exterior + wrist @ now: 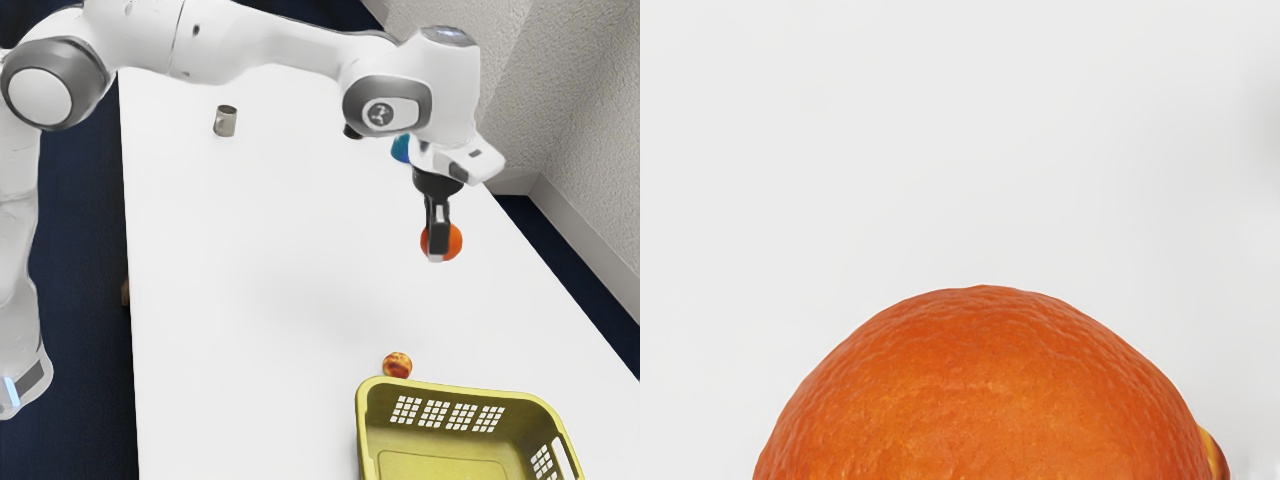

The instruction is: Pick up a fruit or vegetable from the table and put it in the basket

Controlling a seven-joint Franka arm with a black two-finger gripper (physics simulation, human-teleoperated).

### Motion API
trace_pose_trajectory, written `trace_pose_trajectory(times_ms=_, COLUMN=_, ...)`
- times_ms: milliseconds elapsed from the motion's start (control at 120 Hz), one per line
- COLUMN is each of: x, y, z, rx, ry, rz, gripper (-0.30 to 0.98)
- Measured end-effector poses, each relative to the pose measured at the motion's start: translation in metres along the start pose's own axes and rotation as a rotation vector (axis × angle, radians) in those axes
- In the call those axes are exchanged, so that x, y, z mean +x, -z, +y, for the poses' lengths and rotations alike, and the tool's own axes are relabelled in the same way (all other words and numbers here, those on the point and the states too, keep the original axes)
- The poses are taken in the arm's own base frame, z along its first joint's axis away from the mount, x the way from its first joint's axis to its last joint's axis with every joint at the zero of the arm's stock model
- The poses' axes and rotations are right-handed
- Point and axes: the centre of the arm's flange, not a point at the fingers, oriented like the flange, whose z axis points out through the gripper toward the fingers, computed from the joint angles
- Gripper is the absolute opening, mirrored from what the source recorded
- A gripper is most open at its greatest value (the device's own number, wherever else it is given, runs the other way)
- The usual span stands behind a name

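One orange (454, 242) to deliver, and gripped: pinched in the gripper (437, 250), fingers closed on it from opposite sides, seemingly clear of the table (250, 220). Well apart from the basket (470, 387), with a sideways carry called for next, toward the exterior view's lower edge. Watch the peach (397, 366), between gripper and basket, close by the rim facing the gripper! Swing too low, and risk knocking it along, or clipping that rim and twisting the orange loose. Round, too, and bulging past narrow fingers: easy to roll or squirt out if pinched off-centre or jerked at speed. Open too early, right above the rim, and expect a bounce back onto the table. Open too high over the basket, and risk a hop out again. Best to rise first, travel smoothly, then lower well inside before letting go.
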Motion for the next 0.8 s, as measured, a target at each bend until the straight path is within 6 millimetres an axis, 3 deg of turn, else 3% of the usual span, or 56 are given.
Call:
trace_pose_trajectory(times_ms=75, x=0.015, y=0.005, z=0.051, rx=-0.014, ry=-0.088, rz=0.001, gripper=0.33)
trace_pose_trajectory(times_ms=167, x=0.037, y=0.003, z=0.081, rx=-0.024, ry=-0.145, rz=0.003, gripper=0.34)
trace_pose_trajectory(times_ms=258, x=0.054, y=-0.015, z=0.11, rx=-0.043, ry=-0.199, rz=-0.025, gripper=0.34)
trace_pose_trajectory(times_ms=433, x=0.062, y=-0.05, z=0.187, rx=-0.079, ry=-0.326, rz=-0.078, gripper=0.33)
trace_pose_trajectory(times_ms=542, x=0.065, y=-0.071, z=0.201, rx=-0.087, ry=-0.347, rz=-0.104, gripper=0.33)
trace_pose_trajectory(times_ms=650, x=0.064, y=-0.076, z=0.214, rx=-0.091, ry=-0.368, rz=-0.115, gripper=0.33)
trace_pose_trajectory(times_ms=700, x=0.062, y=-0.078, z=0.219, rx=-0.096, ry=-0.374, rz=-0.12, gripper=0.45)
trace_pose_trajectory(times_ms=800, x=0.061, y=-0.08, z=0.219, rx=-0.097, ry=-0.374, rz=-0.129, gripper=0.57)
